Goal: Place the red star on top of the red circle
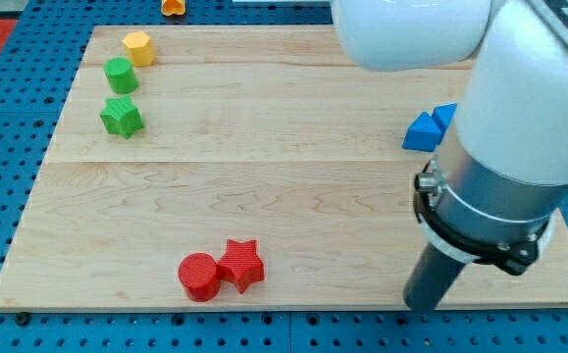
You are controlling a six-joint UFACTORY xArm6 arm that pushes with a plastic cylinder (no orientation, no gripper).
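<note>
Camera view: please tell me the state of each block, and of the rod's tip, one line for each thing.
red star: flat on the board, touching the red circle's right side.
red circle: flat, near the view's bottom edge.
green star: alone, view's left.
green circle: just above the green star.
yellow block: top left, near the green circle.
blue blocks: partly hidden by the arm.
my tip: right of the red pair, apart.

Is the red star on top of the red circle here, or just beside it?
Beside it. The red star lies flat on the board, touching the red circle on the view's right side. My tip is apart, far right.
</note>
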